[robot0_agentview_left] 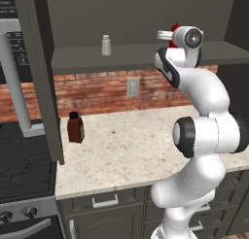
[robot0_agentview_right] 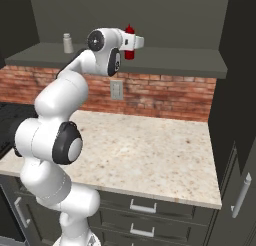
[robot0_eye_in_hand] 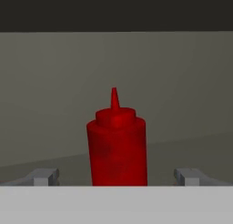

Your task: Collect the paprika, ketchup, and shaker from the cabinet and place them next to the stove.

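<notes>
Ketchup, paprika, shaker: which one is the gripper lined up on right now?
The ketchup, the red nozzle-topped bottle on the cabinet shelf, sits between the open gripper's fingertips.

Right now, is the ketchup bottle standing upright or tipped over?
Upright. The ketchup stands on the cabinet shelf, nozzle pointing straight up, between the open gripper's fingertips.

Speckled countertop (robot0_agentview_left: 141,145) centre; brick backsplash (robot0_agentview_left: 97,90) w/ wall outlet (robot0_agentview_left: 133,87) at 12 o'clock; microwave (robot0_agentview_left: 12,68) at 9; drawers (robot0_agentview_right: 145,210) at 6.
</notes>
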Robot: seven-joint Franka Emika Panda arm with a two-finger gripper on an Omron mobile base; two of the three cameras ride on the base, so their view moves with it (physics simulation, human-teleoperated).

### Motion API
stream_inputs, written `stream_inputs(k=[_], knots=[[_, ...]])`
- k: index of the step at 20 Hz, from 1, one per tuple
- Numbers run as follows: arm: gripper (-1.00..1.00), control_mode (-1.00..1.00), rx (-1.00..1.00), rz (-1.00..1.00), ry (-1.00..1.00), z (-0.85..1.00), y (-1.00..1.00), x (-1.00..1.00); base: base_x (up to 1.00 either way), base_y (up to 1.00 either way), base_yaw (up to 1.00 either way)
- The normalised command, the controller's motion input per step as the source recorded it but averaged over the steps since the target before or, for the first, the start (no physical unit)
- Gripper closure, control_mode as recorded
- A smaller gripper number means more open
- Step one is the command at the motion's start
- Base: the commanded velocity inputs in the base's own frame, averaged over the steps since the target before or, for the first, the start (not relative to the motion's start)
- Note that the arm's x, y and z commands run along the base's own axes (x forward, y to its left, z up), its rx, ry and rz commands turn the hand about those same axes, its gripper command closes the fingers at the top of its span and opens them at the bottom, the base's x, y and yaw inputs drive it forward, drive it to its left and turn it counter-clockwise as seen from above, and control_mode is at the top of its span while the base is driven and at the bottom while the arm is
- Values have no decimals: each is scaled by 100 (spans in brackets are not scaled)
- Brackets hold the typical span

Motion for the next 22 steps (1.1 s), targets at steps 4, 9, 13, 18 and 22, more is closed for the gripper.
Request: stream_inputs(k=[4, 9, 13, 18, 22], knots=[[-100, -100, 0, 0, 0, -3, 0, 11, 0, 0, 0], [-100, -100, 0, 0, 0, -1, 0, 12, 0, 0, 0], [-100, -100, 0, 0, 0, 0, -5, 12, 0, 0, 0], [-100, -100, 0, 0, 0, -2, -9, 10, 0, 0, 0], [100, -100, 0, 0, 0, -6, -5, 5, 0, 0, 0]])
